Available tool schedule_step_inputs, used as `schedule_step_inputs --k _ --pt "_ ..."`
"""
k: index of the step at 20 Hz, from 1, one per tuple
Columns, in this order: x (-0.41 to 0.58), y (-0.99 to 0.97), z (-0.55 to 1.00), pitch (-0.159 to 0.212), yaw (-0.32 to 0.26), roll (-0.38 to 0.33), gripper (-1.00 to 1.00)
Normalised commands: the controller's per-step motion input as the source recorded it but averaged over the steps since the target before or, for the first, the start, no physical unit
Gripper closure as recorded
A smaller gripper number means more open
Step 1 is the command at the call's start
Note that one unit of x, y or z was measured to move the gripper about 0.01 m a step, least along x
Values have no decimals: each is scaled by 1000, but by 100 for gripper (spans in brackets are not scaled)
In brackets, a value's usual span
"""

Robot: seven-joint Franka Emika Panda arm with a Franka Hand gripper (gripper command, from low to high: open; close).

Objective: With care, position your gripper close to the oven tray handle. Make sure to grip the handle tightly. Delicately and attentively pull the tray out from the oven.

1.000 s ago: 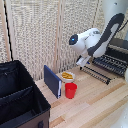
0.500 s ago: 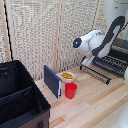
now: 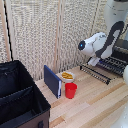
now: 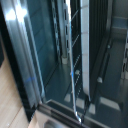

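Roughly left to right in the exterior view: your gripper (image 3: 93,62) hangs just above the oven tray handle (image 3: 95,73), whose long axis runs diagonally toward the exterior view's right along the tray (image 3: 111,65) front, oven (image 3: 121,47) behind. Handle lies just below the fingers; jaw state cannot be read.

Claw (image 3: 94,62) sits at tray (image 3: 102,69) handle (image 3: 95,74).

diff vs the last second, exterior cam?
The white and black robot arm slid toward the exterior view's right, closer to the dark wire tray. The jaw state cannot be read, so no grasp is confirmed. Red cup, blue book, yellowish plate and black fabric bin unchanged.
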Motion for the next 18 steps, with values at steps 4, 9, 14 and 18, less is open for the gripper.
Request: schedule_step_inputs --k 4,9,14,18 --pt "0 -399 0 0 -16 0 -100" --pt "-11 -74 0 0 7 -48 100" --pt "-13 -86 0 5 12 -59 100" --pt "0 -516 11 70 70 0 100"
